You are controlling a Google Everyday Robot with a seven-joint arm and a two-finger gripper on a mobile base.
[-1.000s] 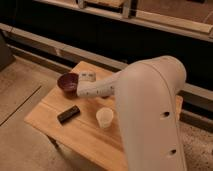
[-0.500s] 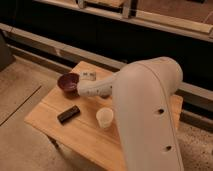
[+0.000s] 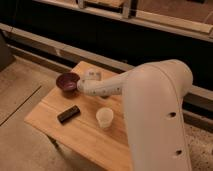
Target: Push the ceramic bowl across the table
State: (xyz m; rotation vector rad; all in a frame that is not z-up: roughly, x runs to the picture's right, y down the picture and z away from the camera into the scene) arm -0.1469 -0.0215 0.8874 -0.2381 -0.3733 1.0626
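Fingers pressed together and empty, the gripper [image 3: 80, 86] sits at the bowl's [image 3: 67, 80] right side, seemingly touching, near the table's [image 3: 52, 110] far-left corner. Looks like the push stage. The next move needs a low, steady shove that stops short of the edge.

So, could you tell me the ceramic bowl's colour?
The ceramic bowl is dark maroon, shown in the camera view; the gripper is beside its rim.

Maroon bowl [image 3: 67, 81] upright, table [image 3: 85, 134] far-left corner; end effector [image 3: 80, 86] beside.

Your tool [image 3: 80, 86], shut, sits at the ceramic bowl's [image 3: 66, 81] 3 o'clock. Desk [image 3: 47, 109] is open toward 7. Dark block [image 3: 68, 114] at 6 and cup [image 3: 104, 118] at 5 obstruct.
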